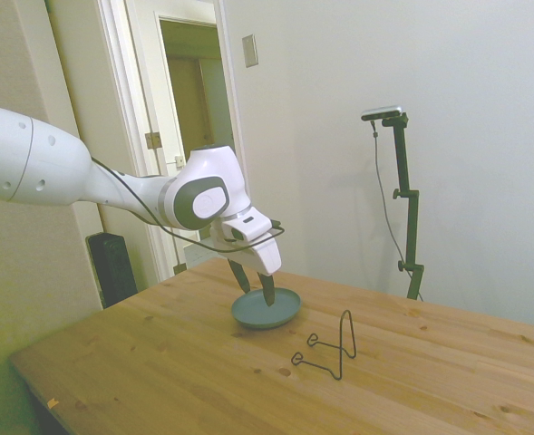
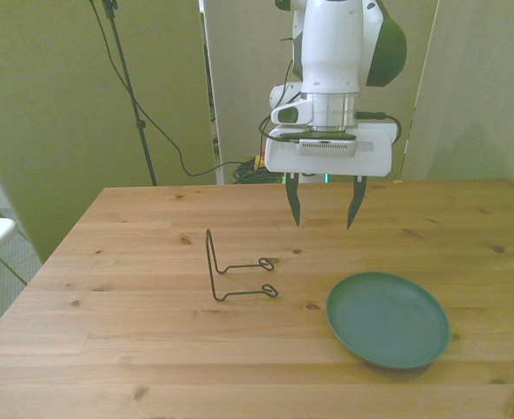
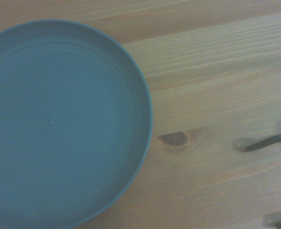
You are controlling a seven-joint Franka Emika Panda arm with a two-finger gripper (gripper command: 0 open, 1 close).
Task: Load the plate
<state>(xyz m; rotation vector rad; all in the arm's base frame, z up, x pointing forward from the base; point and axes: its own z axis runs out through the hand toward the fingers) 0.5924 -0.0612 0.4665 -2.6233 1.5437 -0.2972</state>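
From the side, the claw [image 1: 254,286] hangs just above the grey-blue plate [image 1: 267,309], its fingers spread and holding nothing; a black wire rack [image 1: 328,348] stands nearby on the tabletop [image 1: 158,362]. In the front view, the plate [image 2: 387,319] lies flat at the front view's right, apart from the rack [image 2: 235,271] at its left. The wrist view shows the plate [image 3: 59,124] beside a wood knot [image 3: 174,139].

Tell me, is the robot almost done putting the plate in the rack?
Not yet. Nothing looks done: the plate lies flat on the table, apart from the empty wire rack. The gripper hangs open above the table, holding nothing. Grabbing the plate and standing it in the rack remain.
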